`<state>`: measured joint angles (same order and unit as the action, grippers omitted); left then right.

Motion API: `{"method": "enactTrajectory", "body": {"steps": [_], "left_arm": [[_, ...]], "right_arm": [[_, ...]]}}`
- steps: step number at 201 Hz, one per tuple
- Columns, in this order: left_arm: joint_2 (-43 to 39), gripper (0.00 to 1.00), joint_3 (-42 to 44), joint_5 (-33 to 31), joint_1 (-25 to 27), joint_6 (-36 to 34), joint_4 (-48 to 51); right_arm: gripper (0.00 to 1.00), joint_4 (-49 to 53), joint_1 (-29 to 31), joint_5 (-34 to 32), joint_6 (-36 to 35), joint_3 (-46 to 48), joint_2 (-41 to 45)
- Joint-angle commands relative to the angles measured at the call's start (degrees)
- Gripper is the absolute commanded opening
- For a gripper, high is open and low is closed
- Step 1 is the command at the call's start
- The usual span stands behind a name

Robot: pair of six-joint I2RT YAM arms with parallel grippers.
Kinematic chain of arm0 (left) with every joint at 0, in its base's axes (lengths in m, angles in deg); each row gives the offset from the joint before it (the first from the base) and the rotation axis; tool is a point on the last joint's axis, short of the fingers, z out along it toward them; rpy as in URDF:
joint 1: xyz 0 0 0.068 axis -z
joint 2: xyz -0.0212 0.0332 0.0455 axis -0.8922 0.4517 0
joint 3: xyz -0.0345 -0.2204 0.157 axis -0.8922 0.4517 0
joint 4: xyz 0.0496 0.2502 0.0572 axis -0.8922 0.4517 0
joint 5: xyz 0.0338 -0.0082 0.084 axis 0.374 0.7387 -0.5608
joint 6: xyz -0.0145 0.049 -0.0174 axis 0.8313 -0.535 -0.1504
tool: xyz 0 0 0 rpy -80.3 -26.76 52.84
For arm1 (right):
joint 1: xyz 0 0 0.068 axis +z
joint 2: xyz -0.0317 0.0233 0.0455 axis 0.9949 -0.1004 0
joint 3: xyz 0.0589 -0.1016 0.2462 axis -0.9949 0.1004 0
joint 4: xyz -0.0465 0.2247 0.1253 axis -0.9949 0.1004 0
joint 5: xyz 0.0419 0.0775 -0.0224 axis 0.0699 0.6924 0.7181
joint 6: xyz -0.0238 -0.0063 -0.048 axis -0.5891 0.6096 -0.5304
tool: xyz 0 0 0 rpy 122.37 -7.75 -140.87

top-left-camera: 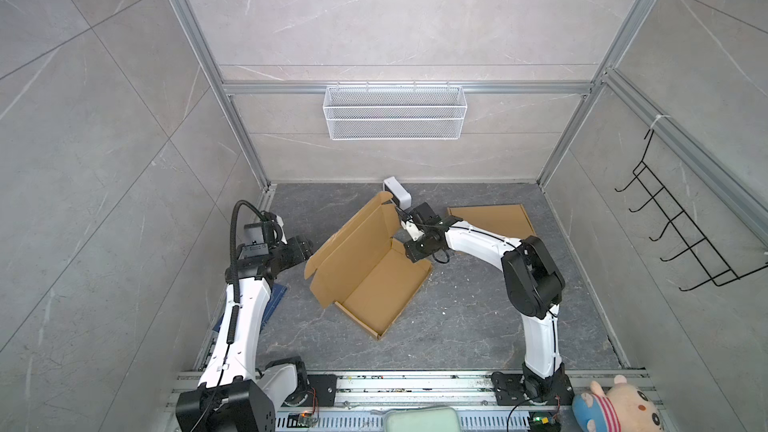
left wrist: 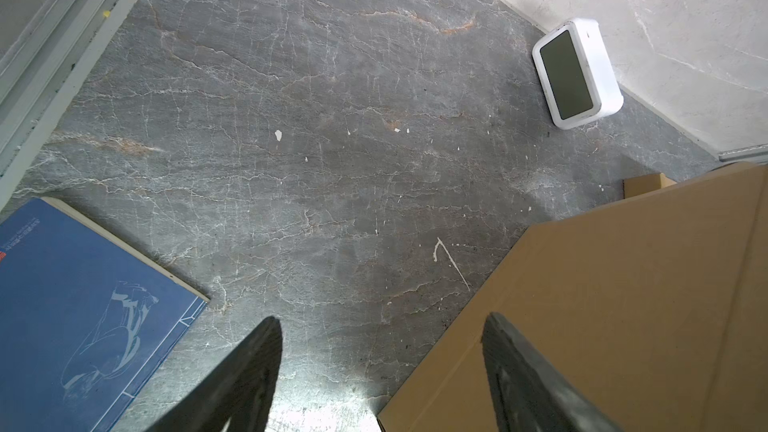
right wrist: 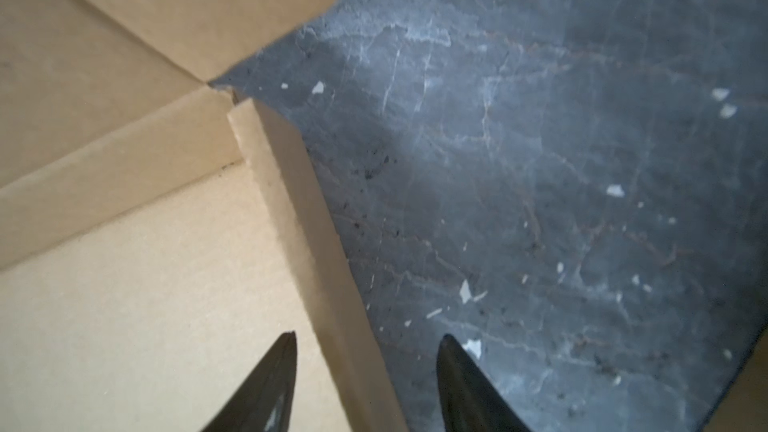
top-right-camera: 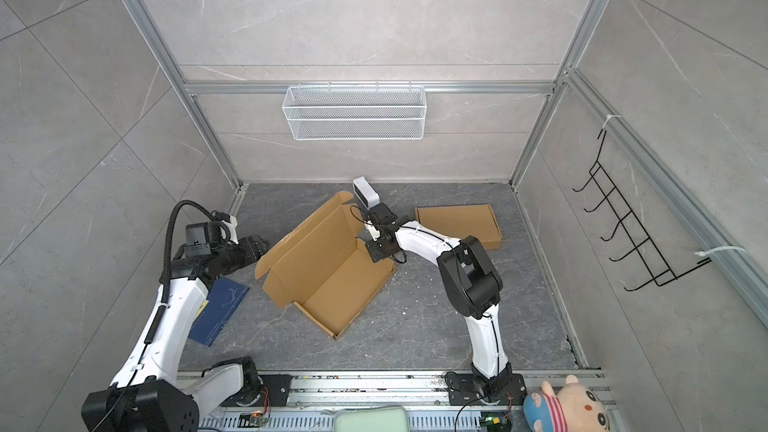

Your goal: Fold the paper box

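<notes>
- Paper box (top-left-camera: 374, 280): sits mid-table between the two arms, tray walls up, not yet closed. My read: the step in hand is gripping the side wall to turn the box.
- Lid (top-left-camera: 353, 243): hinged on the box's long left edge and standing up from it, tilted outward. Its end flaps are unfolded.
- Spare flat box (top-left-camera: 490, 220): lies well apart from the paper box, on its far right. Not involved.
- Side wall (right wrist: 299, 209): the box's short wall at the far right corner, upright, next to the lid hinge.
- Left gripper (left wrist: 380, 322): outside the box, behind the lid's near end. Jaws wide and holding nothing. One finger (left wrist: 511, 351) overlaps the lid's outer face; I can't tell whether it touches.
- Right gripper (right wrist: 368, 338): above the box's far right corner, jaws partly apart, straddling the side wall. There is a gap on both sides, so nothing is clamped.
- Next move, as I judge it: right closes on the side wall and turns the box, left stays where it is and the lid stays open; later the flaps tuck inside the walls.
- Risk: the box skids on the smooth table if it is pushed unbraced.
</notes>
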<state>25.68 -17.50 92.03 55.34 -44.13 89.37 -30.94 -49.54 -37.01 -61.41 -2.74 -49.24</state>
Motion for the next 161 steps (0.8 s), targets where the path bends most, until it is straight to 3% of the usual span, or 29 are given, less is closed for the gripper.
{"method": "enactTrajectory", "body": {"steps": [1, 70, 119, 161], "left_arm": [[-1.4, 0.78, -2.6, -0.3, -0.1, -1.1, 1.0], [-1.2, 0.78, -5.3, -1.9, -0.2, -1.8, 2.0], [-1.1, 0.79, -7.5, -2.8, -0.4, -2.0, 3.7], [-2.4, 0.79, -4.5, 6.2, -1.6, -1.8, 1.1]], "right_arm": [[0.48, -4.2, -0.8, 0.5, 5.6, 1.7, 0.1], [0.31, -6.3, -4.1, -1.7, 16.8, 14.4, 8.4], [0.29, -8.1, -5.6, -0.3, 26.4, 25.4, 16.2], [0.3, -12.3, -7.0, 5.4, 34.7, 30.2, 18.6]]}}
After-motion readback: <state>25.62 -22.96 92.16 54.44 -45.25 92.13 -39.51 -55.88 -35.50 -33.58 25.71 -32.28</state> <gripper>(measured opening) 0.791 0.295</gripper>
